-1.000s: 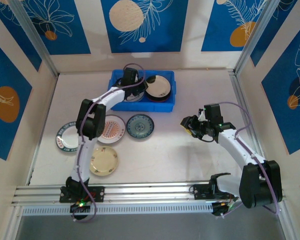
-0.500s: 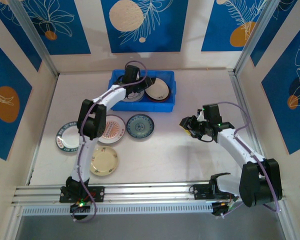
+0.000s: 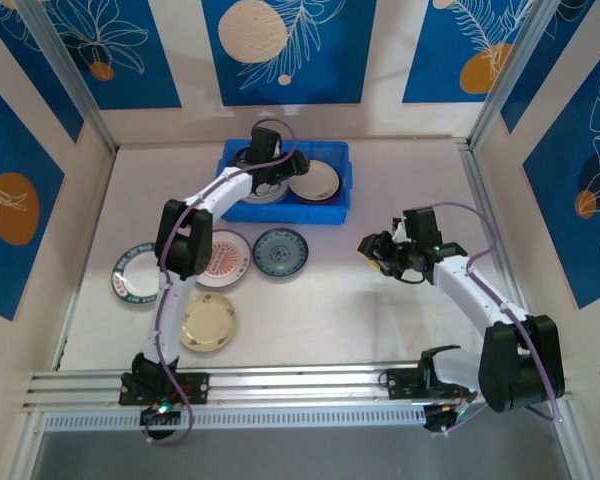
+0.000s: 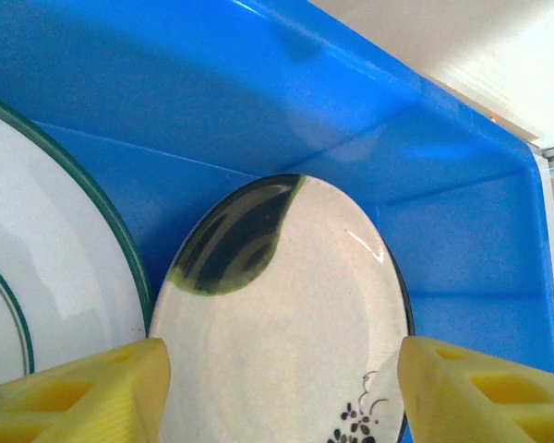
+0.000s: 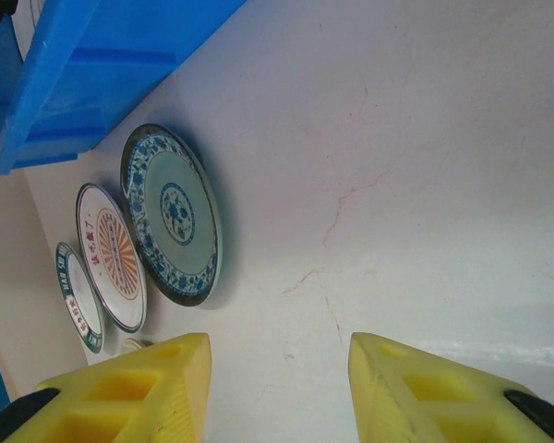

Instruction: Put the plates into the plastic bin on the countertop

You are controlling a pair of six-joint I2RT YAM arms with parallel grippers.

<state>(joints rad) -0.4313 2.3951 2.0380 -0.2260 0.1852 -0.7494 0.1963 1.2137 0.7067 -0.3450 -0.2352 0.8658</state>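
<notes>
— Where do the plates sit?

— Two show in the bright blue plastic bin [image 3: 285,212]: a cream round plate with a dark rim [image 4: 286,323] and, beside it, a white green-rimmed plate [image 4: 37,277]. The left claw [image 4: 282,388] hangs over them, fingers spread, nothing between.

— And outside it?

— Four lie on the pale desk [image 3: 380,330]: a teal patterned plate [image 3: 280,251], a red-striped plate [image 3: 223,258], a green-banded white plate [image 3: 132,275] and a flower-rimmed cream plate [image 3: 207,321]. The right claw [image 5: 277,388] hovers spread and empty above bare desk.

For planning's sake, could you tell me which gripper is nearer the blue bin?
Left. The left gripper is over the blue bin; the right gripper is over the countertop, off to its right.
</notes>
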